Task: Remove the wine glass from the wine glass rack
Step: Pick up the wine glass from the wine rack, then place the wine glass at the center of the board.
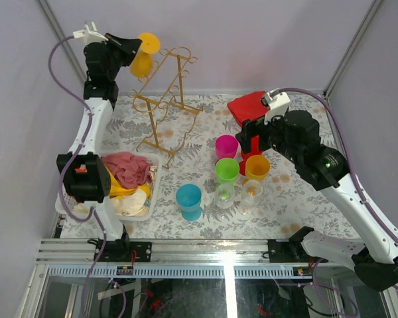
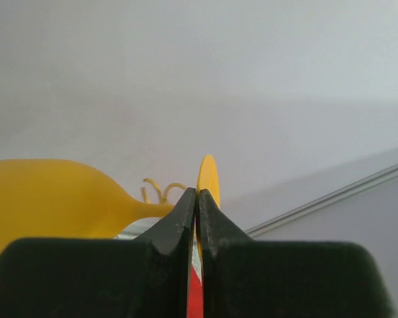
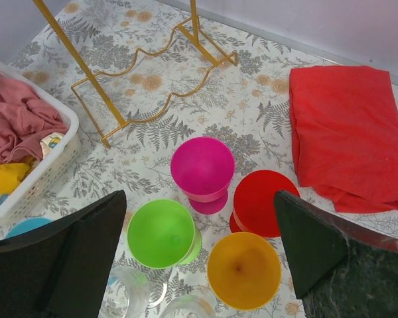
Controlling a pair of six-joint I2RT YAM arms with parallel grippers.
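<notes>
Item: one yellow wine glass (image 1: 141, 64), opaque and glossy, with a round bowl and flat disc foot. It lies sideways in the upper left of the frame, just beside the gold wire rack (image 1: 160, 99) with its scrolled hooks. The left gripper (image 1: 136, 48) pinches its foot, jaws narrow.

We also log the right gripper (image 3: 199, 258), jaws wide and empty, over the magenta cup (image 3: 202, 169), green cup (image 3: 162, 233) and orange cup (image 3: 244, 269). A white basket (image 1: 154, 189) of cloths sits at lower left.

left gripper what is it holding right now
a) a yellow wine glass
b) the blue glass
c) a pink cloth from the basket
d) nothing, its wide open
a: in the left wrist view the left gripper is pinched shut on the flat foot of the yellow wine glass, which hangs in the air up by the top of the wine glass rack.
</notes>
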